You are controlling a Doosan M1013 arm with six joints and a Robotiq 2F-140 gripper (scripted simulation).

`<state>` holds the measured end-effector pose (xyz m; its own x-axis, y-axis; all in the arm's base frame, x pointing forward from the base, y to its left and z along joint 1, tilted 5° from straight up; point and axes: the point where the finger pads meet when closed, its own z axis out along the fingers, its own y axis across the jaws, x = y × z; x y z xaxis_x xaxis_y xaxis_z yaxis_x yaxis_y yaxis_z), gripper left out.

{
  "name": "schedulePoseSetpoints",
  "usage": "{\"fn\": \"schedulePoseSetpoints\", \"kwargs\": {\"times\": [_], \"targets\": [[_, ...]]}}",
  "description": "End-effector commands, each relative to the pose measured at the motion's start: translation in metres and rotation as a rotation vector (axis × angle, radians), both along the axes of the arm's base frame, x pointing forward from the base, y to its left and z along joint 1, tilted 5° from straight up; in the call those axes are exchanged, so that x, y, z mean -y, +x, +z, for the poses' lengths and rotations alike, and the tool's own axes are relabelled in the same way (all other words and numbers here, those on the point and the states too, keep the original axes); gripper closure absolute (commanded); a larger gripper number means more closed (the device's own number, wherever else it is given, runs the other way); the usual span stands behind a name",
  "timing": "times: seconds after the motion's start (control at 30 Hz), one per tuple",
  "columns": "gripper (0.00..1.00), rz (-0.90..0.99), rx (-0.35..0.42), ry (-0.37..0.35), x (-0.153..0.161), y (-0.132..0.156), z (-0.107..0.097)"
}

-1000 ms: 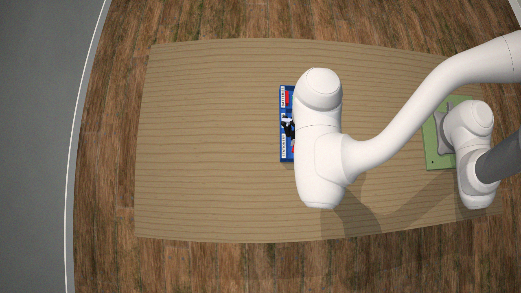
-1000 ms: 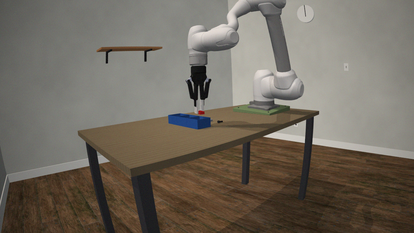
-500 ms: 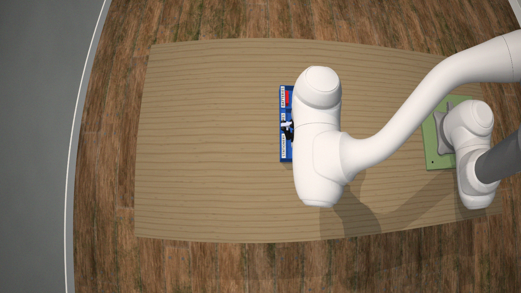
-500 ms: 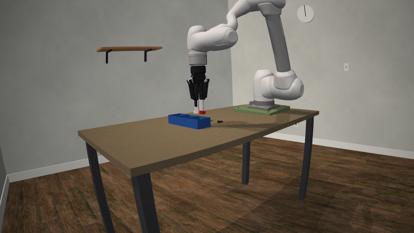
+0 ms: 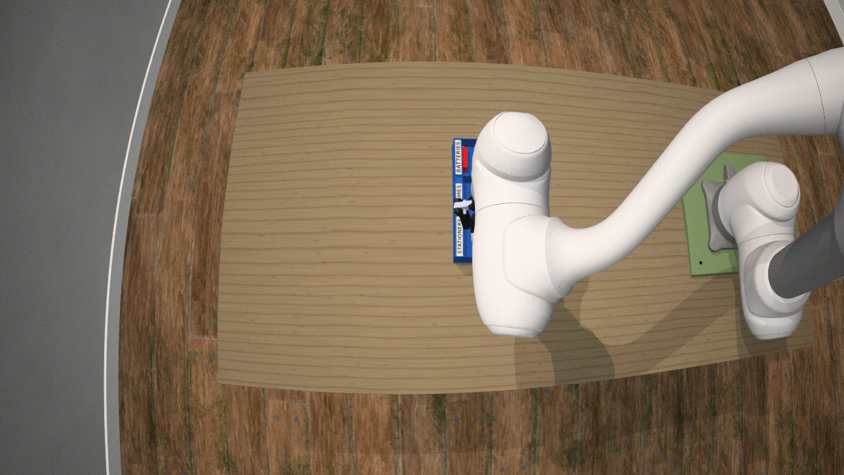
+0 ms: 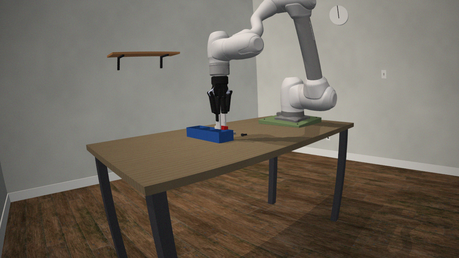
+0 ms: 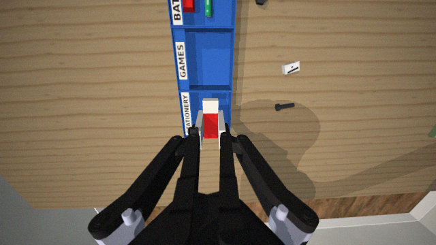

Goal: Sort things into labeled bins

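My gripper [image 7: 210,118] [image 6: 220,124] [image 5: 466,212] is shut on a red and white eraser [image 7: 210,119] [image 6: 224,127] and holds it flat over the STATIONERY compartment [image 7: 185,112] of the blue bin [image 7: 203,28] [image 6: 208,134] [image 5: 463,253]. The eraser hangs at about the bin's rim. The GAMES compartment [image 7: 208,61] is empty. The BATTERIES compartment holds a red battery [image 7: 188,5] [image 5: 465,158] and a green battery [image 7: 208,8]. A white domino [image 7: 290,68], a black bolt [image 7: 284,106] [image 6: 244,134] and a black nut [image 7: 260,1] lie on the table right of the bin.
The arm's green base plate [image 5: 702,236] [image 6: 288,121] sits at the table's far right end. The arm's wrist link hides most of the bin in the overhead view.
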<state>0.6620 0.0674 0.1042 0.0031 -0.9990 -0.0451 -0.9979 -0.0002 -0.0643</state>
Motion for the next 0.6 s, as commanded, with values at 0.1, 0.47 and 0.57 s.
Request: {"fn": "schedulePoseSetpoints", "kwargs": {"times": [0.1,0.47,0.57], "targets": [[0.89,0.0,0.0,0.0,-0.001,0.001,-0.011],[0.89,0.0,0.0,0.0,-0.001,0.002,-0.029],[0.89,0.0,0.0,0.0,-0.002,0.002,-0.035]]}}
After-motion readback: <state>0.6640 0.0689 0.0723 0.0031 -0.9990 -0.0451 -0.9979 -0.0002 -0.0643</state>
